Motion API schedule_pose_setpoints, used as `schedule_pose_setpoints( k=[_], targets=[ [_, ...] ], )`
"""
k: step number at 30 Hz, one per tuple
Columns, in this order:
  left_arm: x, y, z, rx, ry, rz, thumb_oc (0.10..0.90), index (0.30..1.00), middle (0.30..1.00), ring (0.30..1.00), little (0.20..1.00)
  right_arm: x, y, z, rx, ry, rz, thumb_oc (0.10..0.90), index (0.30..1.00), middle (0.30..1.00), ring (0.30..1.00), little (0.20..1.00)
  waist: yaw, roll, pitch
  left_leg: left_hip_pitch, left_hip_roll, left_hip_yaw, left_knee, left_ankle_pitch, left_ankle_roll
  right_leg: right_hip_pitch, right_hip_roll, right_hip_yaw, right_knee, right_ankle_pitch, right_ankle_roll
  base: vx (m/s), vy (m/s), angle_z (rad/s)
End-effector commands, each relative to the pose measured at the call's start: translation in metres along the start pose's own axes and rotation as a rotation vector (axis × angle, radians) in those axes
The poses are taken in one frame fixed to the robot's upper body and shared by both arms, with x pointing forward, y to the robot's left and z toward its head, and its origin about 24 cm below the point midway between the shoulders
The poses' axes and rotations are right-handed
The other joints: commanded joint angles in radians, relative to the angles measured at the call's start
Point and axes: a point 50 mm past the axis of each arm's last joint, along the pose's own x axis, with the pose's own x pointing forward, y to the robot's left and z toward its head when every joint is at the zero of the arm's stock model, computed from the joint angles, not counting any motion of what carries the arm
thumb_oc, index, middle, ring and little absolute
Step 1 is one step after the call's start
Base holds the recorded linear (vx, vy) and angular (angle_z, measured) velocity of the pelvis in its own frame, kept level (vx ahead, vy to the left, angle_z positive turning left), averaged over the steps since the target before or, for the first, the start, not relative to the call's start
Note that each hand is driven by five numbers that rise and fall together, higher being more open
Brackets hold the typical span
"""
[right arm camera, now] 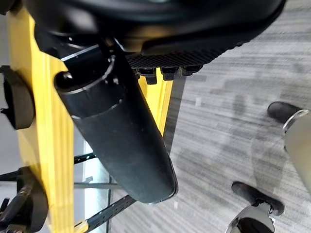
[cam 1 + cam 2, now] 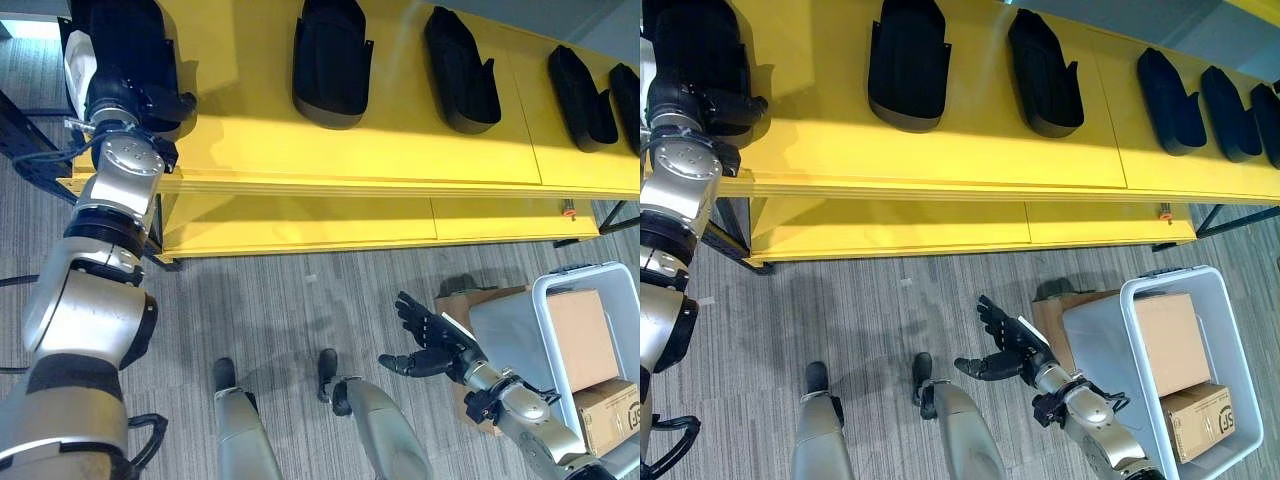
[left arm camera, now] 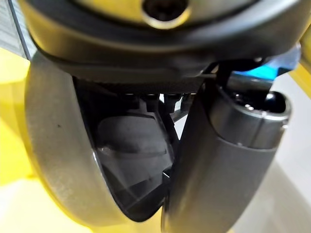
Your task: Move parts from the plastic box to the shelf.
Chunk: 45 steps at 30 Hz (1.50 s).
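At the upper left of the left eye view, my left robot hand rests on a black part lying on the yellow shelf; I cannot tell whether its fingers grip it, though the left wrist view shows dark moulded plastic just past them. More black parts line the shelf. At lower right, my right robot hand hangs over the floor, fingers spread and empty, beside the plastic box holding cardboard cartons.
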Motion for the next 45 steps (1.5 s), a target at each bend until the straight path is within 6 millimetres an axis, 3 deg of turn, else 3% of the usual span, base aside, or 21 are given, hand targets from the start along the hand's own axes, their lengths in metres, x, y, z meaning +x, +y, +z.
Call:
schedule_pose_setpoints(
  k=[1,15,28,45],
  targets=[
    [0.008,0.031,0.009,0.097,-0.089,0.078,0.900,1.000,1.000,1.000,1.000,-0.010,-0.019,0.031,-0.041,-0.133,-0.039,0.900,1.000,1.000,1.000,1.000,-0.013,0.004,-0.064,0.009,0.070,-0.016,-0.014,0.002,0.013,0.068,-0.090,0.086,-0.055,-0.003,0.142,0.00,0.000,0.00],
    [0.004,0.020,0.008,0.134,-0.123,0.032,0.900,1.000,1.000,1.000,1.000,-0.015,-0.024,0.032,-0.041,-0.138,-0.053,0.900,1.000,1.000,1.000,1.000,-0.019,0.012,-0.069,-0.010,0.063,-0.017,-0.003,0.000,0.014,0.052,-0.093,0.094,-0.053,0.004,0.143,0.00,0.000,0.00],
    [0.002,0.001,0.039,0.119,-0.216,-0.016,0.900,1.000,1.000,1.000,1.000,-0.019,-0.028,0.031,-0.038,-0.133,-0.078,0.900,1.000,1.000,1.000,1.000,-0.035,0.018,-0.071,-0.018,0.063,-0.001,0.008,-0.005,0.016,0.030,-0.096,0.106,-0.054,0.019,0.148,0.00,0.002,-0.02],
    [-0.003,-0.015,0.048,0.147,-0.258,-0.072,0.900,1.000,1.000,1.000,1.000,-0.025,-0.030,0.026,-0.033,-0.112,-0.088,0.900,1.000,1.000,1.000,1.000,-0.044,0.032,-0.075,-0.024,0.063,0.011,0.030,-0.041,0.015,0.009,-0.097,0.117,-0.033,-0.002,0.151,0.02,-0.002,-0.02]
  ],
)
